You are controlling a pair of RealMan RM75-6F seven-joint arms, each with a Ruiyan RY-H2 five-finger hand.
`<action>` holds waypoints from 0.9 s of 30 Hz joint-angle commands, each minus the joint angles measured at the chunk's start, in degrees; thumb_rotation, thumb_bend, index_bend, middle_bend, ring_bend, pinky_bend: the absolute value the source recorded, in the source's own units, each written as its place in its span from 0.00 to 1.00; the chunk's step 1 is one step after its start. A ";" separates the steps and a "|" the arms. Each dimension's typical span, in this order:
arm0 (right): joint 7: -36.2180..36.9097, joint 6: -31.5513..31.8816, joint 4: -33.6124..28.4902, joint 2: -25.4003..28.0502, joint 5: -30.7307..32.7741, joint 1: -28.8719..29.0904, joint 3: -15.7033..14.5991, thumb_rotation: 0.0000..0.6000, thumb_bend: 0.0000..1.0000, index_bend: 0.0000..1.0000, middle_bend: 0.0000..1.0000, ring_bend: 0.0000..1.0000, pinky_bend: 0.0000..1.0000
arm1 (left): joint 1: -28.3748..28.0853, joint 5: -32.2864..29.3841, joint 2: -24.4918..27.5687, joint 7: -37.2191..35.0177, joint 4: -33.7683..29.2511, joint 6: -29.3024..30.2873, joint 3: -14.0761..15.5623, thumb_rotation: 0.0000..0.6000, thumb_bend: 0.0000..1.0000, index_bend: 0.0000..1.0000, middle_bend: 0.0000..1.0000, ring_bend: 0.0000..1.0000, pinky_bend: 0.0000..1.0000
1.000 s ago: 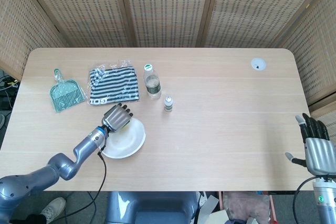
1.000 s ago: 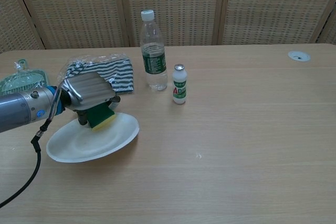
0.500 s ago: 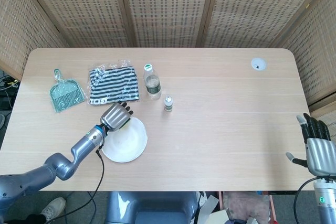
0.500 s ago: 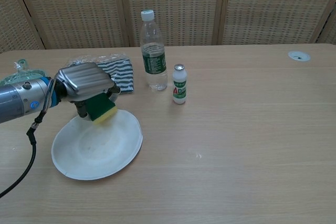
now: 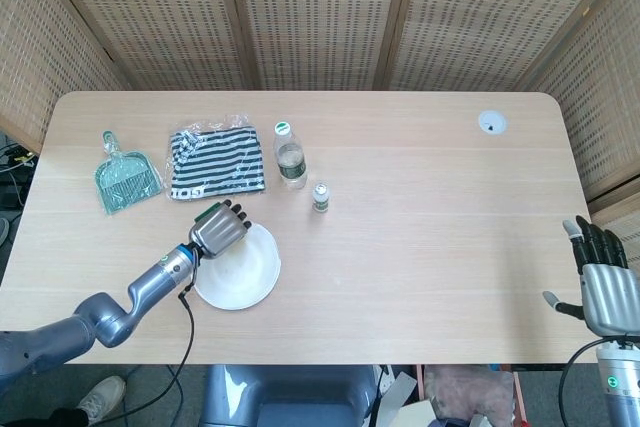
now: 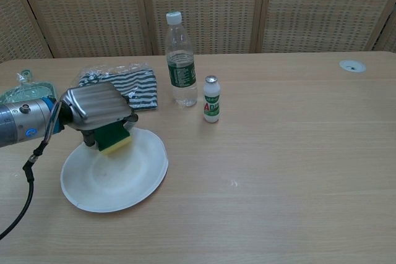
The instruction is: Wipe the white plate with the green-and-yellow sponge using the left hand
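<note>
The white plate point(image 6: 117, 177) point(image 5: 248, 272) lies flat on the table, front left. My left hand point(image 6: 96, 108) point(image 5: 218, 229) grips the green-and-yellow sponge point(image 6: 112, 138), yellow side down, over the plate's far left part. Whether the sponge touches the plate I cannot tell. In the head view the sponge's green edge shows beside the hand. My right hand point(image 5: 602, 282) hangs off the table's right front corner, fingers apart and holding nothing.
Behind the plate lie a striped cloth in a clear bag point(image 6: 124, 82), a water bottle point(image 6: 180, 60) and a small white bottle point(image 6: 211, 99). A green dustpan point(image 5: 124, 178) sits at far left. A round hole cover point(image 5: 491, 123) marks the far right.
The plate, tilted up on its near edge a second ago, has dropped flat. My left hand with the sponge has shifted slightly left over it.
</note>
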 commanded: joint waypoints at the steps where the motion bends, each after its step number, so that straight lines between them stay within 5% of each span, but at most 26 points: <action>1: -0.08 -0.13 0.02 -0.04 0.06 0.06 0.00 1.00 0.00 0.00 0.00 0.00 0.00 | -0.05 -0.06 -1.11 0.35 1.33 -0.73 0.25 1.00 0.19 0.60 0.44 0.32 0.43; 18: 0.38 -0.20 0.15 0.12 0.44 0.01 0.19 1.00 0.00 0.00 0.00 0.00 0.00 | -1.30 -1.89 -2.30 3.29 1.71 -4.15 -0.68 1.00 0.19 0.61 0.45 0.32 0.44; 27: 0.89 0.56 -0.34 0.53 -0.11 -0.33 0.13 1.00 0.00 0.00 0.00 0.00 0.00 | -0.50 -2.32 4.35 -4.57 -7.03 2.07 -4.23 1.00 0.19 0.61 0.45 0.32 0.44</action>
